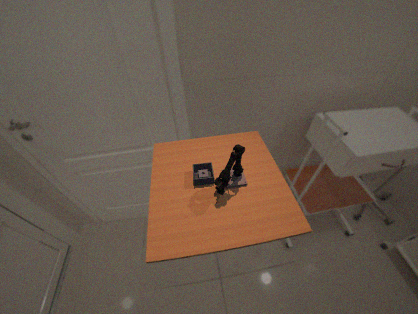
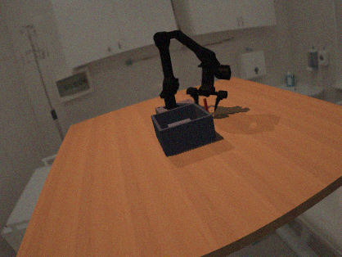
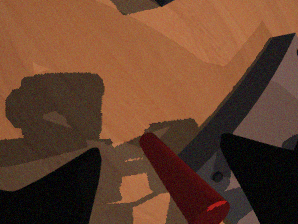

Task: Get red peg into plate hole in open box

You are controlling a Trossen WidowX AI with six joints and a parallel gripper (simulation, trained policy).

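The wooden table (image 1: 200,230) (image 2: 123,184) (image 3: 165,80) carries the open box (image 1: 195,184) (image 2: 190,137), the red peg (image 2: 206,105) (image 3: 175,172) and the arm's base plate (image 1: 242,183) (image 2: 160,110) (image 3: 235,100).

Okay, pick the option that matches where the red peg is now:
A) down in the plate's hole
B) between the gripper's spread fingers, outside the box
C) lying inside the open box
B: the peg stands between the open gripper's fingers, beyond the box.
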